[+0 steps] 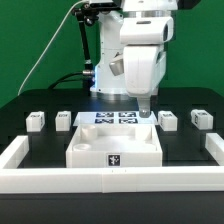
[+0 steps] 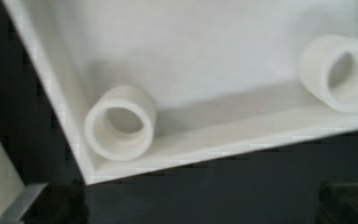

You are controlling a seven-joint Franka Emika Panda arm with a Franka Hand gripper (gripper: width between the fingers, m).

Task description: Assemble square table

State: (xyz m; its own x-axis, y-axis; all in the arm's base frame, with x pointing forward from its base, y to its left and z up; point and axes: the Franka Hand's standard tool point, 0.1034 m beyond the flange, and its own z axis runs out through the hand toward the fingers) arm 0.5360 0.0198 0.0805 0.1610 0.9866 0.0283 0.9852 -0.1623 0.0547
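**Open gripper above the right side of the square table slab**

The scene rests on a black table. The white robot arm rises behind the work area and reaches forward and down. A long low white border wall runs along the near edge of the table and turns back at both ends.

Inside this wall, at the centre, lies the white square slab. It lies flat, with raised edges and a black-and-white tag on its near side. Just behind the slab lies the marker board, flat on the table.

Four short white legs stand in a row level with the slab's far edge. Two are on the exterior view's left, an outer leg and an inner leg. Two are on the exterior view's right, an inner leg and an outer leg. All four are apart from the slab.

The gripper hangs over the slab's side on the exterior view's right. Its jaws are spread wide and hold nothing. In the wrist view the dark fingertips appear at the picture's edges. Between them lies one slab corner with two round holes, one near the corner and one along the edge. The fingers do not touch the slab.
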